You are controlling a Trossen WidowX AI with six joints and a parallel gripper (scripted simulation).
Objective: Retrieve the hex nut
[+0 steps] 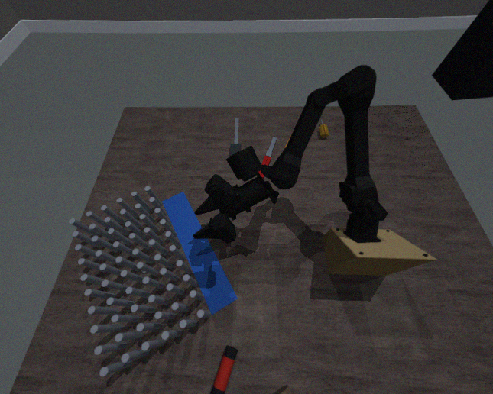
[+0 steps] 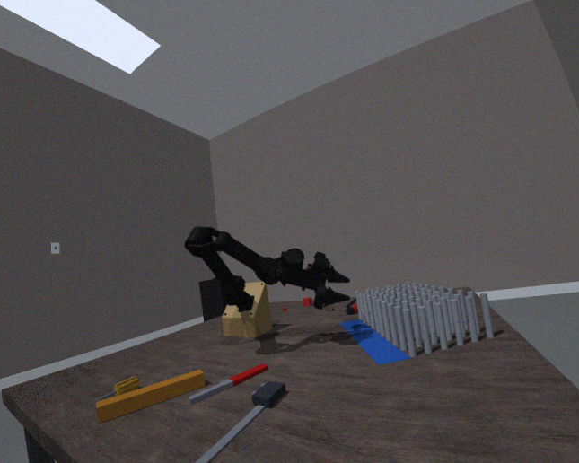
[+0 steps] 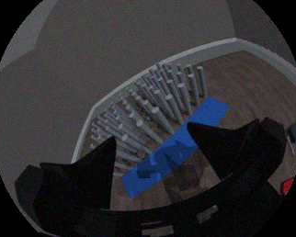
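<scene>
The grey metal spacers (image 1: 103, 372) (image 2: 486, 316) (image 3: 200, 80) stand upright in a dense field. The blue taped strip (image 1: 222, 293) (image 2: 386, 353) (image 3: 215, 110) lies along the field's front. I cannot make out the nut for certain. My gripper (image 1: 194, 224) (image 2: 349, 289) (image 3: 152, 132) is open and empty, raised above the strip with its fingertips toward the spacers. A tool with a dark block and long grey shaft (image 1: 236, 131) (image 2: 229, 433) lies on the table. A red-handled tool (image 1: 266, 159) (image 2: 248, 374) (image 3: 288, 185) with a flat grey blade lies beside it, partly hidden by the arm in the top view.
An orange bar (image 2: 149, 396) and a small yellow-handled tool (image 1: 323, 130) (image 2: 126, 385) lie beyond the red-handled tool. A red and black cylinder (image 1: 224, 373) (image 2: 354, 309) lies at the field's other end. A red block (image 2: 307, 301) is farther back. The arm stands on a wooden wedge (image 1: 395, 246) (image 2: 259, 313).
</scene>
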